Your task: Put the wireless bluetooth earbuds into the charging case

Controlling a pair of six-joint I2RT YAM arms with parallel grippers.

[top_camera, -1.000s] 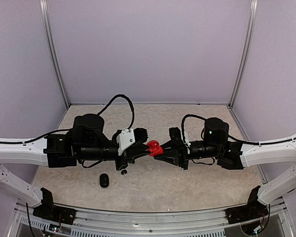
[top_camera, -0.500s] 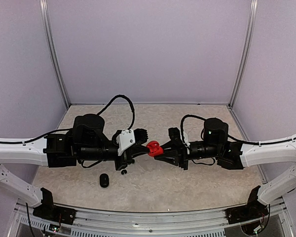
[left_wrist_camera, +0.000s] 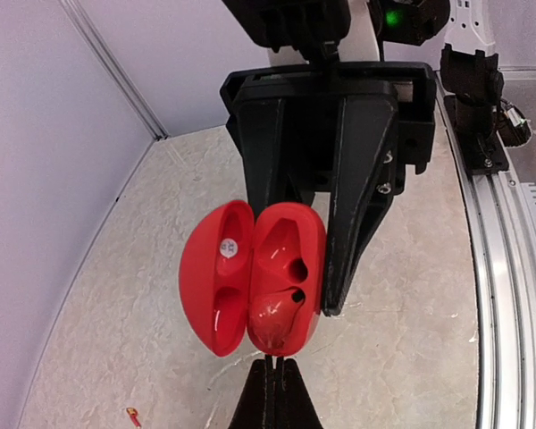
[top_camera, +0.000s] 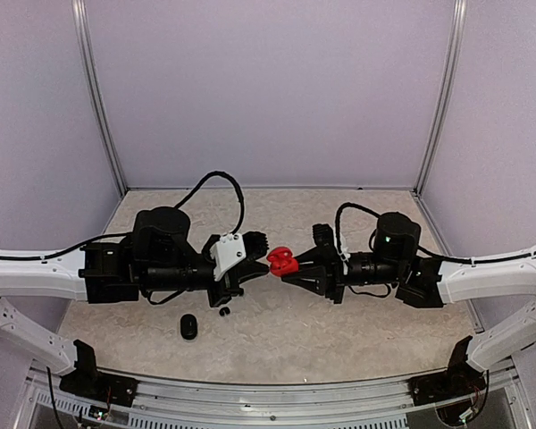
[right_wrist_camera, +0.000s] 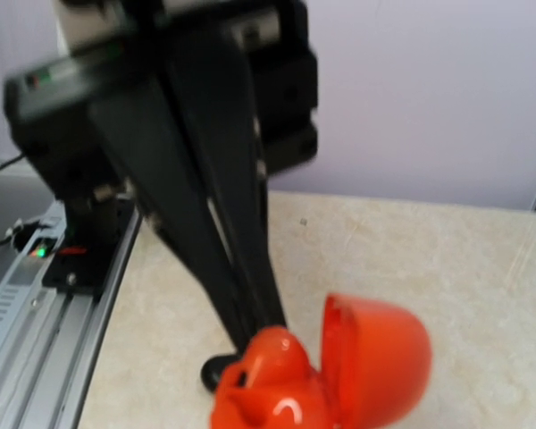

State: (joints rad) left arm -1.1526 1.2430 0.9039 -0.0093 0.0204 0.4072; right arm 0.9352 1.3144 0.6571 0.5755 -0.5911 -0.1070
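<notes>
top: overhead, far | wrists: close, facing each other | shared: red case (left_wrist_camera: 266, 288)

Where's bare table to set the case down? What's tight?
Free: table strip between left arm, right arm and back wall; near-right patch between right arm and front rail. Tight: centre, where left gripper faces right gripper holding the red case; near-left, black case and black earbuds.

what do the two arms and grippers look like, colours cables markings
The left arm and right arm have white shell links near the bases, then black motor housings and wrists, each with a looping black cable. The left gripper and right gripper are black with long tapering fingers; the left carries a white bracket. A green light glows on the right arm.
</notes>
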